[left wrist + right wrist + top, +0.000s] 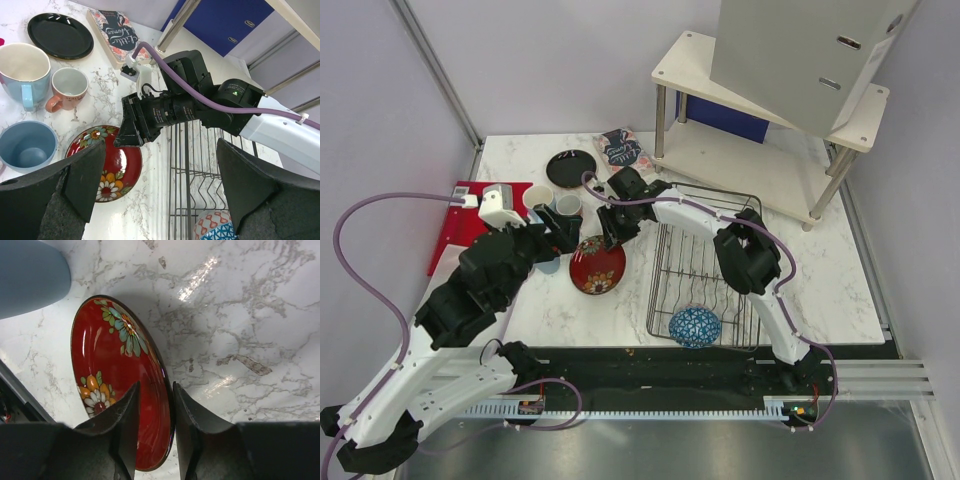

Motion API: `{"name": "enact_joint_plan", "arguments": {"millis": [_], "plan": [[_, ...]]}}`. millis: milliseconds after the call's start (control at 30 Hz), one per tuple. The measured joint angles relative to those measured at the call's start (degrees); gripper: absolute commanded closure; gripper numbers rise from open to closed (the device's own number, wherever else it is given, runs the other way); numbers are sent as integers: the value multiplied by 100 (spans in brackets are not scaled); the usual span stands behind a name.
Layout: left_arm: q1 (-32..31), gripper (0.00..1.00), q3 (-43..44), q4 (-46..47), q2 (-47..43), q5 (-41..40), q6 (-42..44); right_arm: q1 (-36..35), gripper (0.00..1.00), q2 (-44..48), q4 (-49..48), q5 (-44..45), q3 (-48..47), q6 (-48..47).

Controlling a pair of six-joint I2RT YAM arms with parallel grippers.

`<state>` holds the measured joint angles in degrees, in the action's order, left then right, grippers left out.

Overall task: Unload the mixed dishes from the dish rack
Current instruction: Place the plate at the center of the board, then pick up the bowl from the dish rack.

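The right gripper (156, 390) is down at the red floral plate (115, 365), jaws nearly closed with the rim sitting in the narrow gap, one finger over the inside and one outside. Honestly can't tell from the wrist view whether it's pinching or just straddling it. The plate looks tilted on the marble table (240, 315), just left of the dish rack (682, 280) and close to the light-blue cups (22, 75) and the pink mug (67, 87), so I'd call this one basically unloaded. The left gripper (160, 185) is spread wide with nothing in it, hovering just left of the plate. What matters for the next move imo: the only thing I can see in the rack is the blue-and-white bowl (695, 326), at the near end by the left corner. From the right gripper that's back toward the robot and a bit to the right. The rack's long axis runs away from the robot, so it's a pull-back along its length. The right arm lies across the rack with its base beside that end, so I'd say it's the nearer one; the left would have to cross over the plate.
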<state>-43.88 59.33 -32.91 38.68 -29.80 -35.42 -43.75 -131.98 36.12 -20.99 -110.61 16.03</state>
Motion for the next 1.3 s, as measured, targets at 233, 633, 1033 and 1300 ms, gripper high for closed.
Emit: {"name": "enact_joint_plan", "arguments": {"millis": [233,633,1033,1300], "plan": [[0,3,-20,0,4,17,-33,15,58,0,85,577,0,-2],[0,2,-68,-2,7,37,-33,330,58,225,61,1714,129,87],[-2,1,101,9,986,879,114,164,57,4955,-1241,2911,2544,544],[-140,1,146,221,1718,2127,643,136,57,7246,-1401,3418,4546,673]]}}
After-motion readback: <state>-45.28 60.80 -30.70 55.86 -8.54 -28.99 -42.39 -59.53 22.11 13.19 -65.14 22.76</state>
